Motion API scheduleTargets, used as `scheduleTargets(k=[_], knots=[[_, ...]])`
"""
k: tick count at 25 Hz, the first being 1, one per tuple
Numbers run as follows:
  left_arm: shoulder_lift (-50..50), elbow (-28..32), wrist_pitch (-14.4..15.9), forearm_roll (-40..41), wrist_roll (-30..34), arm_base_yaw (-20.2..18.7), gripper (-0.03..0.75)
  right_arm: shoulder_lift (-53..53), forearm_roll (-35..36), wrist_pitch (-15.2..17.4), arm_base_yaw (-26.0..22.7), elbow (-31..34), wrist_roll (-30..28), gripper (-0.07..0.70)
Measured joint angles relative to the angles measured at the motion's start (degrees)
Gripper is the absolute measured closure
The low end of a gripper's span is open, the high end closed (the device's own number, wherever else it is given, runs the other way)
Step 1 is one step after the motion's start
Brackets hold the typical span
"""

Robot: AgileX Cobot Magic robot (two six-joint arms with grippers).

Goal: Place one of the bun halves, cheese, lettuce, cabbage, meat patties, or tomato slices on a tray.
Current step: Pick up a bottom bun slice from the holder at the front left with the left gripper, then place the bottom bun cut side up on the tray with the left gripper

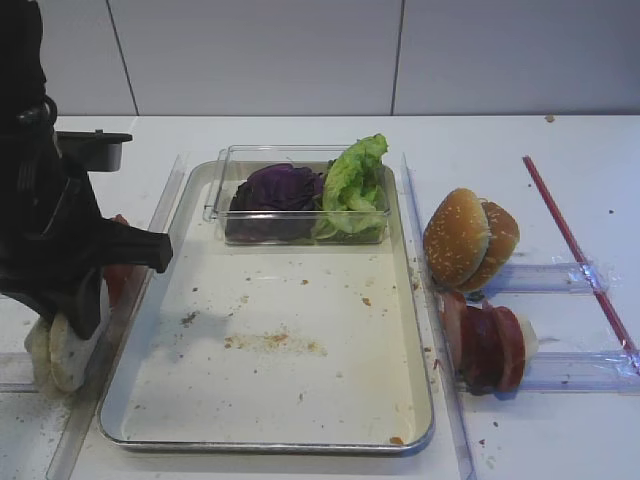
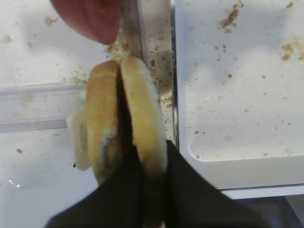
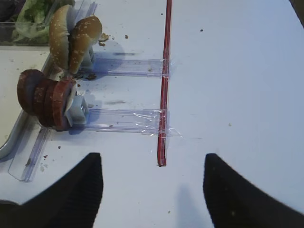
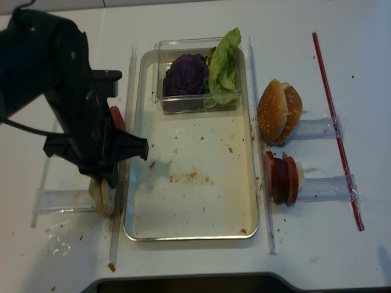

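Observation:
Two pale bun halves (image 2: 102,118) stand on edge just left of the tray (image 1: 270,310). My left gripper (image 2: 151,166) is shut on the right-hand bun half (image 2: 142,109), one finger on each face; from above, the arm hides most of the pair (image 4: 102,196). A pinkish-red tomato slice (image 2: 90,19) sits just beyond them. Dark meat patties (image 3: 45,97) stand stacked on edge right of the tray. Purple cabbage (image 1: 275,190) and green lettuce (image 1: 355,185) lie in a clear box. My right gripper (image 3: 152,161) hangs open over bare table. Cheese is out of view.
The clear plastic box (image 1: 230,215) stands at the tray's far end. Two sesame-topped buns (image 1: 470,240) lean on edge beside the patties. A red stick (image 1: 575,250) lies taped across clear plastic strips (image 3: 123,118) on the right. Crumbs dot the tray floor (image 4: 189,177).

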Motion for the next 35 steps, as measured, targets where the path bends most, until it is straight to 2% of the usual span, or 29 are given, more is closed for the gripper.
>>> scheduleTargets(k=[10, 14, 24, 30, 35], knots=[[0.02, -0.28, 0.11, 0.38, -2.19, 0.00, 0.671, 0.00, 0.00, 0.00, 0.00, 0.00, -0.10, 0.134], [0.25, -2.67, 1.07, 0.78, -2.33, -0.04, 0.674, 0.00, 0.00, 0.00, 0.00, 0.00, -0.10, 0.134], [-3.83, -4.04, 0.22, 0.78, -3.78, -0.04, 0.674, 0.00, 0.00, 0.00, 0.00, 0.00, -0.10, 0.134], [-5.98, -5.06, 0.22, -3.00, -3.78, -0.04, 0.675, 0.00, 0.00, 0.00, 0.00, 0.00, -0.10, 0.134], [-6.41, -5.14, 0.35, -8.82, -1.07, -0.04, 0.676, 0.00, 0.00, 0.00, 0.00, 0.00, -0.10, 0.134]])
